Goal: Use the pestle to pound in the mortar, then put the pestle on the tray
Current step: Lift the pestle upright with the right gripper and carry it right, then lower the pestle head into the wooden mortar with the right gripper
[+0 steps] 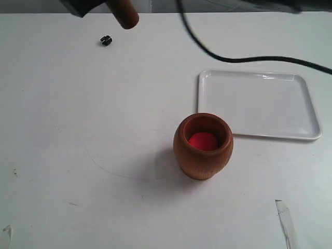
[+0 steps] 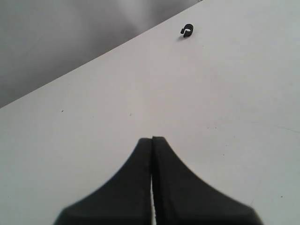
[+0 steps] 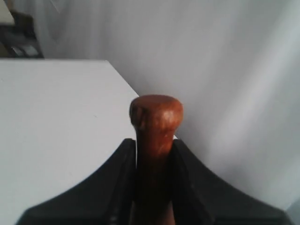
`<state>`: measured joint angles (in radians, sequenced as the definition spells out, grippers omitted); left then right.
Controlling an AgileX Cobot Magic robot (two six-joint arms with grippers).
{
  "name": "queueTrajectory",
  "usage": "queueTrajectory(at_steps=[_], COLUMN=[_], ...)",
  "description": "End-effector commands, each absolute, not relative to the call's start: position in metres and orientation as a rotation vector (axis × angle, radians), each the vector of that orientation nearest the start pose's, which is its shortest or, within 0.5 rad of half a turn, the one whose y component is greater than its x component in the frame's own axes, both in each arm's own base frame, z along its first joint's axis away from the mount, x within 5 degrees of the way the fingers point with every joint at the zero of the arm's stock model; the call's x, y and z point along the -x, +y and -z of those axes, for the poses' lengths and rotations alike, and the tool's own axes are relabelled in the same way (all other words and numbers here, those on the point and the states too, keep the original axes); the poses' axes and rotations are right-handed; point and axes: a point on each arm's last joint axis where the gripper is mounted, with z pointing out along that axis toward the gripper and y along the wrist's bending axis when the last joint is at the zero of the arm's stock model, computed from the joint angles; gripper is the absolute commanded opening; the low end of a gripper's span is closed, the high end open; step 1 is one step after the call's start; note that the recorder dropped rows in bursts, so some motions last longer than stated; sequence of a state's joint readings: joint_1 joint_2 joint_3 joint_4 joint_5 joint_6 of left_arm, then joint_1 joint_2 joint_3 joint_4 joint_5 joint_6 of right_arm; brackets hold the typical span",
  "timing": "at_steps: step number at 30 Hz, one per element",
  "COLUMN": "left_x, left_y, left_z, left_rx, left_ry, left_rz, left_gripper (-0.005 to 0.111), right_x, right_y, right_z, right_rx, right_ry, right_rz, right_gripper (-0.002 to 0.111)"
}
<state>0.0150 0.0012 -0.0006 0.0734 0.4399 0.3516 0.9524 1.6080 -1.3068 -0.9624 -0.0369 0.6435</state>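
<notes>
Inside right end effector [image 3: 153, 141]: pestle [image 3: 156, 115] clamped | left end effector [image 2: 152, 140] closed | mortar [image 1: 203, 147] well apart

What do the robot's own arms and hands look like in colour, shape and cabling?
Both the left hand and the right hand have two matte black fingers, broad at the base and curving in to narrow tips. No markings or labels show. In the exterior view a thick black cable runs in from the top edge; little else of the arms shows.
</notes>
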Motion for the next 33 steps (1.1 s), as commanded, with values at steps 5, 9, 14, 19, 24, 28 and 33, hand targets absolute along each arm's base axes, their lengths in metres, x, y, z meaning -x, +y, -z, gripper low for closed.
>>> queueTrajectory(at_steps=[5,9,14,19,24,28,33], left_x=[-0.051,-0.051,-0.051,-0.051,-0.051,-0.051,-0.051], left_y=[0.003,0.003,0.003,0.003,0.003,0.003,0.003], left_z=[-0.174,-0.174,-0.174,-0.174,-0.174,-0.174,-0.174], left_rx=[-0.361,-0.361,-0.361,-0.361,-0.361,-0.361,-0.361], left_ry=[1.897,1.897,1.897,1.897,1.897,1.897,1.897], left_rz=[-0.302,-0.302,-0.302,-0.302,-0.302,-0.302,-0.302], left_gripper=[0.000,0.000,0.000,0.000,0.000,0.000,0.000], right_x=[-0.191,-0.172,-0.170,-0.169,-0.162,-0.144,-0.135], right_y=[0.202,0.160,0.155,0.158,0.157,0.149,0.142], right_z=[-0.347,-0.291,-0.259,-0.248,-0.239,-0.226,-0.213], right_rx=[0.674,0.458,0.503,0.567,0.616,0.633,0.686], right_ry=[1.189,1.185,1.343,1.450,1.469,1.402,1.386], right_rz=[-0.798,-0.782,-0.723,-0.716,-0.738,-0.800,-0.753], right_gripper=[0.000,0.000,0.000,0.000,0.000,0.000,0.000])
